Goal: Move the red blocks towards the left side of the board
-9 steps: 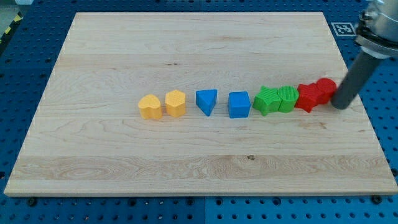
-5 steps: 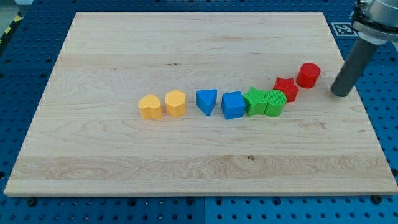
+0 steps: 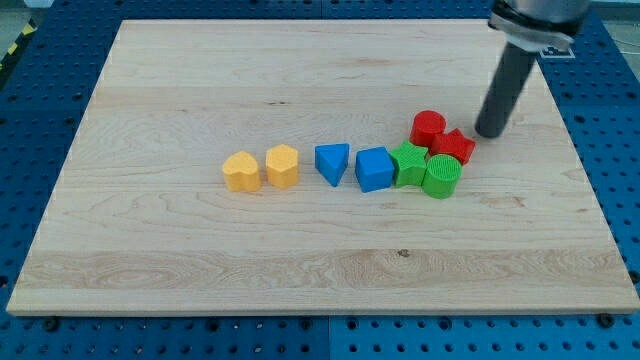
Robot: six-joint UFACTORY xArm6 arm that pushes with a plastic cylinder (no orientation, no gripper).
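Observation:
A red cylinder (image 3: 428,128) and a red star-shaped block (image 3: 453,146) sit right of the board's middle, touching each other. My tip (image 3: 489,133) stands just to the right of them, a small gap from the red star. Below them, a green star-shaped block (image 3: 408,164) and a green cylinder (image 3: 441,176) crowd against the reds.
A blue cube (image 3: 374,169) touches the green star's left side. Further left lie a blue triangle (image 3: 332,162), a yellow hexagon (image 3: 282,166) and a yellow heart-like block (image 3: 241,172). The wooden board (image 3: 200,280) rests on a blue perforated table.
My tip moved left and towards the view's top. The red cylinder slid left to sit beside the red star, and the green cylinder shifted down slightly.

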